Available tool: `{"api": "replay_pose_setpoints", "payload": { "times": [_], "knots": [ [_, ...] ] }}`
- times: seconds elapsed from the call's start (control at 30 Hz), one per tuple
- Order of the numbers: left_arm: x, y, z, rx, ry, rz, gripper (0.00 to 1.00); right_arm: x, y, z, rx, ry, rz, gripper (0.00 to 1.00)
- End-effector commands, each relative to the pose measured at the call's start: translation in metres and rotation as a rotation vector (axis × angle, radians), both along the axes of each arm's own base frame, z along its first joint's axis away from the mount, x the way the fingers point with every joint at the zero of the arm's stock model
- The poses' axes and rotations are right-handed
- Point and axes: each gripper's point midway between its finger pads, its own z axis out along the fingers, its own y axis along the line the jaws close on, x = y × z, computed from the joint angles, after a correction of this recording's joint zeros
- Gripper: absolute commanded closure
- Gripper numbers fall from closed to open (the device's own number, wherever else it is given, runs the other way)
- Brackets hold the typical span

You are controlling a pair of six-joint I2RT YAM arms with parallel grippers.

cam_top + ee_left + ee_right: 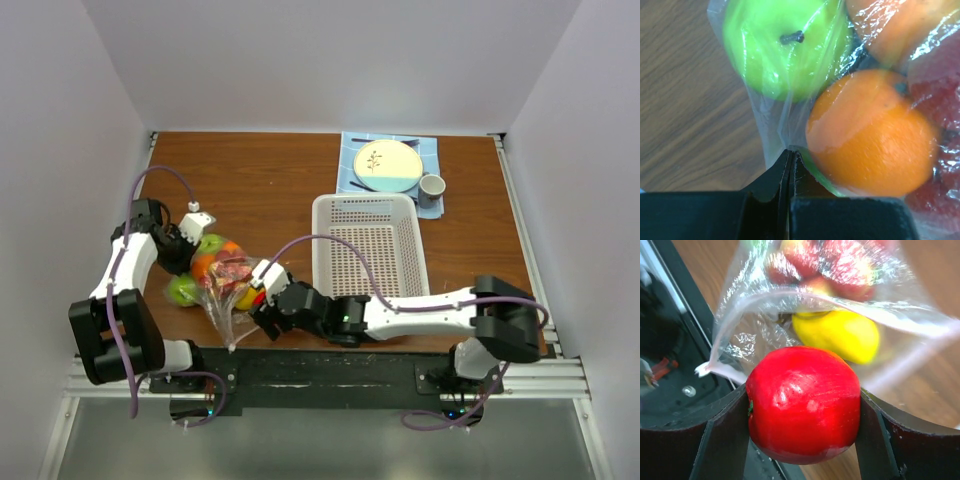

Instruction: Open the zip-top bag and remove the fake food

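By mouth of near-pointing bag (pixel 228 312), R claw (pixel 259 297) grips red fruit (pixel 802 405); L claw (pixel 790 156) pinches its film.

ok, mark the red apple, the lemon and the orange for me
red apple (pixel 802 402), right wrist view, middle of its glossy front.
lemon (pixel 840 335), right wrist view, middle of its yellow body.
orange (pixel 872 135), left wrist view, middle of its skin.

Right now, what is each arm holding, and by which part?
Left fingers pinch the bag by a fold of film beside the orange. Right fingers clasp the red fruit across its sides.
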Motion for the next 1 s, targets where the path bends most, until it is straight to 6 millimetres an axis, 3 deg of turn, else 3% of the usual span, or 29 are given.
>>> {"api": "replay_pose_setpoints", "payload": {
  "times": [0.0,0.07,0.17,0.2,0.3,0.4,0.43,0.47,0.5,0.53,0.63,0.67,0.77,0.97],
  "knots": [
    [0.013,0.019,0.004,0.053,-0.018,0.087,1.0,0.014,-0.025,0.031,0.03,-0.025,-0.095,0.97],
    [0.011,0.016,0.006,0.036,-0.011,0.084,1.0,0.023,-0.033,0.054,0.07,-0.044,-0.147,1.0],
    [0.005,0.009,0.009,0.01,0.001,0.072,1.0,0.058,-0.07,0.071,0.077,-0.061,-0.336,1.0],
    [0.004,0.007,0.01,-0.001,0.0,0.065,1.0,0.079,-0.088,0.075,0.1,-0.047,-0.435,1.0],
    [-0.002,0.002,0.012,-0.02,0.011,0.052,1.0,0.119,-0.142,0.069,0.081,-0.023,-0.666,1.0],
    [-0.003,-0.002,0.016,-0.039,0.007,0.047,1.0,0.141,-0.189,0.054,-0.012,-0.03,-0.849,1.0],
    [-0.004,-0.004,0.017,-0.047,0.011,0.043,1.0,0.146,-0.195,0.049,-0.033,-0.022,-0.872,1.0],
    [-0.004,-0.005,0.017,-0.055,0.01,0.043,1.0,0.15,-0.199,0.043,-0.051,-0.011,-0.885,0.65],
    [-0.003,-0.006,0.018,-0.058,0.009,0.042,1.0,0.157,-0.206,0.031,-0.098,0.005,-0.906,0.5],
    [-0.003,-0.006,0.019,-0.061,0.008,0.046,1.0,0.159,-0.207,0.025,-0.123,0.014,-0.908,0.45],
    [-0.002,-0.007,0.02,-0.07,0.008,0.049,1.0,0.166,-0.209,0.01,-0.192,0.031,-0.921,0.18],
    [-0.003,-0.008,0.019,-0.07,0.009,0.046,1.0,0.169,-0.21,0.009,-0.205,0.027,-0.926,0.01],
    [-0.004,-0.008,0.021,-0.066,0.003,0.045,1.0,0.175,-0.207,0.014,-0.195,0.017,-0.928,0.01],
    [-0.004,-0.007,0.022,-0.064,-0.001,0.047,1.0,0.182,-0.202,0.049,-0.163,-0.042,-0.923,0.01]
  ]
}}
